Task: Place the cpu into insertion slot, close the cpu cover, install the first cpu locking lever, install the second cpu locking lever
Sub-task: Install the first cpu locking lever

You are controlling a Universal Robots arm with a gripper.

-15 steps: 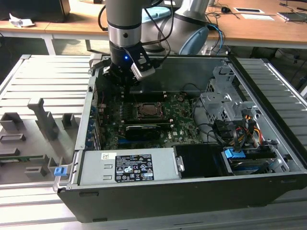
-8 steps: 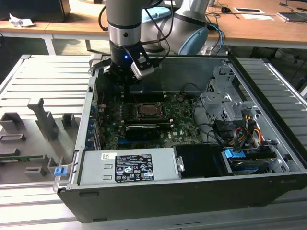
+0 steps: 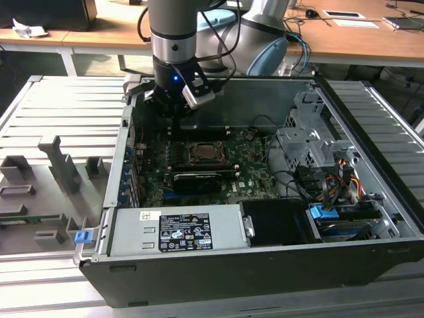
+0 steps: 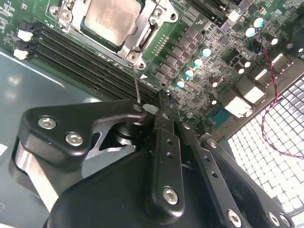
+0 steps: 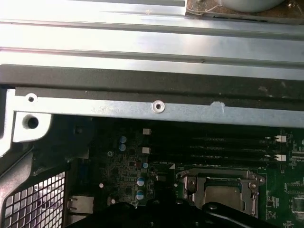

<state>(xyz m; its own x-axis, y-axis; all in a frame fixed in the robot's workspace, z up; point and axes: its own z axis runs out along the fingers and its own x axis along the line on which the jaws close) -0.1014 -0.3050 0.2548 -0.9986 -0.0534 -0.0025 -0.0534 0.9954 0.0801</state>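
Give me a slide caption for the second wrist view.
Black gripper at the thin wire locking lever, beside the dull silver square cpu under its silver-grey metal cover.

Silver-beige cpu (image 4: 111, 19), silver cpu cover (image 4: 153, 37), green motherboard (image 5: 285, 194)

The cpu (image 4: 110, 19) is showing a dull, brushed metal face. The cpu cover (image 4: 151, 23) around it is gleaming as bare silver metal, and the memory slots (image 4: 80, 57) beside it are looking like matt black plastic.
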